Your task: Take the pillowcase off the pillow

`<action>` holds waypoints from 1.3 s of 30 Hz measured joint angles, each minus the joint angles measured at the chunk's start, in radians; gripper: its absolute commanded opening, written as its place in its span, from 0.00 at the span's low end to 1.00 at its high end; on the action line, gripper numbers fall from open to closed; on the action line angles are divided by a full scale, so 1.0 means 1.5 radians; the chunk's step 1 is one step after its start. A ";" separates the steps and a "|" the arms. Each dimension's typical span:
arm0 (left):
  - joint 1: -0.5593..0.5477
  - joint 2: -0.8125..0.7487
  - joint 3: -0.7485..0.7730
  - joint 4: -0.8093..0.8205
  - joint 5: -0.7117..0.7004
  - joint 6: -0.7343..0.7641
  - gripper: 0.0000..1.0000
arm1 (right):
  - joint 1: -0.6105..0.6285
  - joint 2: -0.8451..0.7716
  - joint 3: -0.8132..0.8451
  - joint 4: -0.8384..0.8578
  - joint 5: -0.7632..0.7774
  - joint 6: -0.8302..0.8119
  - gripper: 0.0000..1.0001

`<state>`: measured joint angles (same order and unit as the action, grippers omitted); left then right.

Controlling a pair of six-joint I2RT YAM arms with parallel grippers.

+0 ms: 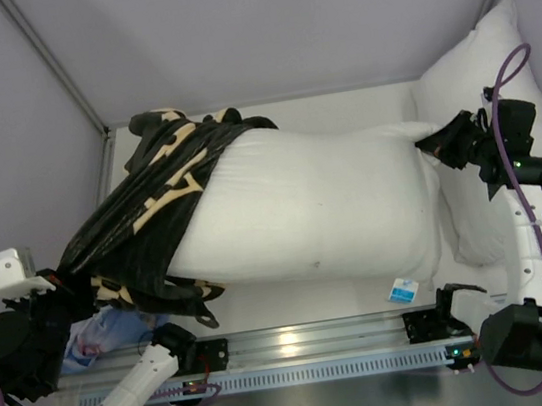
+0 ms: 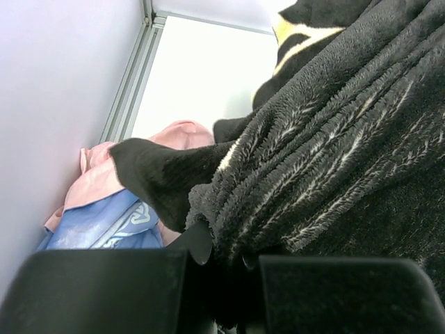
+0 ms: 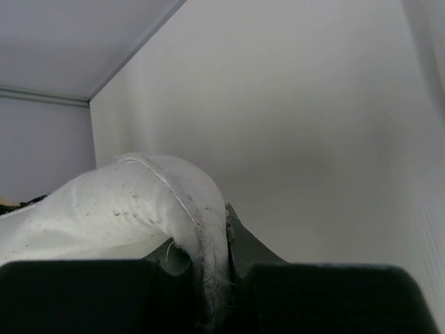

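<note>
The white pillow (image 1: 312, 207) lies across the table, its blue-and-white tag (image 1: 402, 292) at the near right edge. The black pillowcase with tan motifs (image 1: 147, 215) covers only its left end, bunched up. My left gripper (image 1: 65, 282) is shut on the pillowcase's black plush edge (image 2: 306, 153) at the left. My right gripper (image 1: 437, 147) is shut on the pillow's right corner (image 3: 160, 202), which shows pinched between the fingers in the right wrist view.
A second plain white pillow (image 1: 493, 61) leans in the back right corner. Pink and blue cloths (image 1: 103, 338) lie at the near left, also in the left wrist view (image 2: 104, 209). Grey walls enclose the table; a metal rail (image 1: 311, 344) runs along the near edge.
</note>
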<state>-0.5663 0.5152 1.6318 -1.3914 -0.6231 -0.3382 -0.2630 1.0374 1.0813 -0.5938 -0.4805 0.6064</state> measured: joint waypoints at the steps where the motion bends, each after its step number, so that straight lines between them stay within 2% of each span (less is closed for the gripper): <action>1: 0.000 0.000 0.005 -0.005 0.000 0.000 0.00 | -0.001 0.000 0.000 0.000 -0.004 0.000 0.00; 26: 0.000 0.000 0.036 -0.022 -0.018 -0.010 0.00 | -0.006 0.000 0.000 -0.001 -0.032 0.001 0.00; 29: -0.001 -0.011 -0.003 -0.016 -0.008 -0.020 0.00 | -0.012 -0.001 -0.001 0.004 -0.032 0.002 0.00; 31: -0.001 -0.032 -0.080 0.017 0.009 -0.023 0.00 | -0.022 -0.001 -0.003 0.012 -0.022 0.000 0.00; 32: -0.001 -0.039 -0.125 0.026 0.022 -0.025 0.00 | -0.027 0.000 -0.006 0.018 -0.013 -0.002 0.03; 33: -0.001 -0.040 -0.161 0.037 0.037 -0.027 0.00 | -0.032 0.001 -0.007 0.021 -0.004 -0.004 0.10; 34: -0.001 -0.037 -0.206 0.057 0.060 -0.033 0.00 | -0.035 0.003 -0.009 0.024 0.005 -0.006 0.29; 36: 0.000 -0.020 -0.296 0.105 0.111 -0.042 0.00 | -0.041 0.004 -0.017 0.033 0.020 -0.012 0.49; 37: 0.000 -0.003 -0.333 0.128 0.135 -0.050 0.00 | -0.044 0.004 -0.020 0.042 0.029 -0.016 0.63; 39: 0.001 0.038 -0.394 0.174 0.186 -0.061 0.01 | -0.048 0.004 -0.025 0.064 0.039 -0.025 0.71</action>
<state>-0.5652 0.5724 1.0405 -1.1297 -0.3435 -0.4290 -0.3351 1.0439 1.0443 -0.4976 -0.4213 0.5690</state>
